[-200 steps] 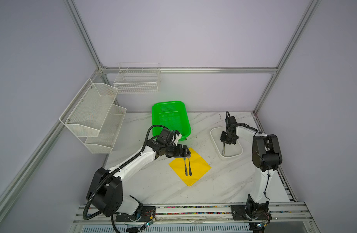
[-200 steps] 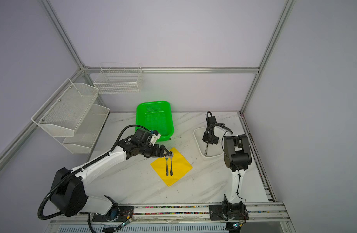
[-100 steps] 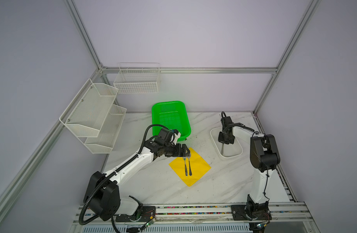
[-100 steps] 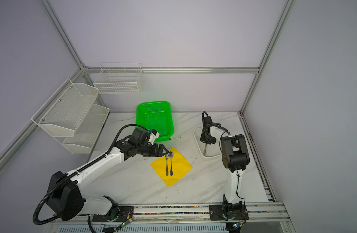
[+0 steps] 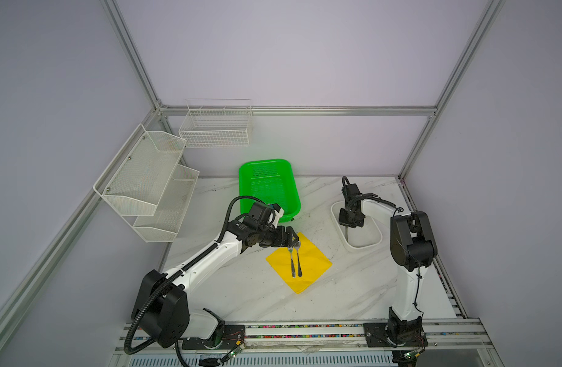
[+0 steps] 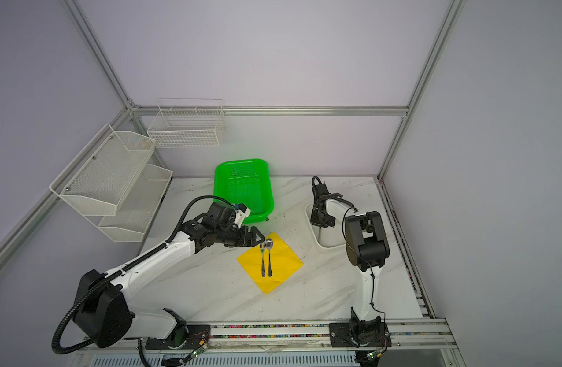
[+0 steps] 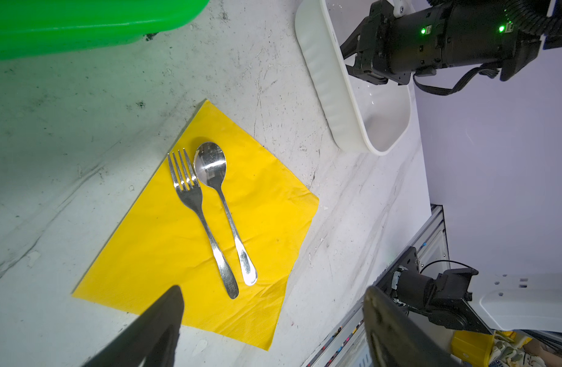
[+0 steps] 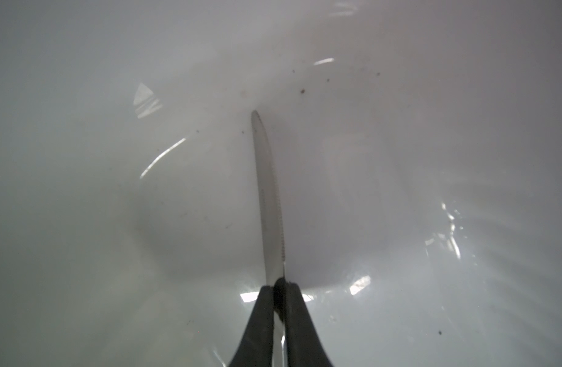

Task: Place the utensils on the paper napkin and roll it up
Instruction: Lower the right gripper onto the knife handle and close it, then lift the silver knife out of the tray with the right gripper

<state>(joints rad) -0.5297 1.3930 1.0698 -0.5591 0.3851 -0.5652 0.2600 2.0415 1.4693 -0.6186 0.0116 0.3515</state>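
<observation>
Slippage is the worry: the right fingers (image 8: 264, 311) pinch the slim silver metal knife (image 8: 268, 197) on a narrow hold, with its blade pointing down into the white rectangular tray (image 5: 364, 248) near the counter's right edge. A quick swing could twist it loose, or its tip could catch the tray's rim. The bright yellow paper napkin (image 5: 314, 263) lies mid-counter, with the silver fork (image 7: 200, 219) and spoon (image 7: 224, 203) on it (nearly touching). A dropped knife could scatter them. The left fingers (image 7: 159, 321), wide and empty, hover at the napkin's back corner and could snag it.
</observation>
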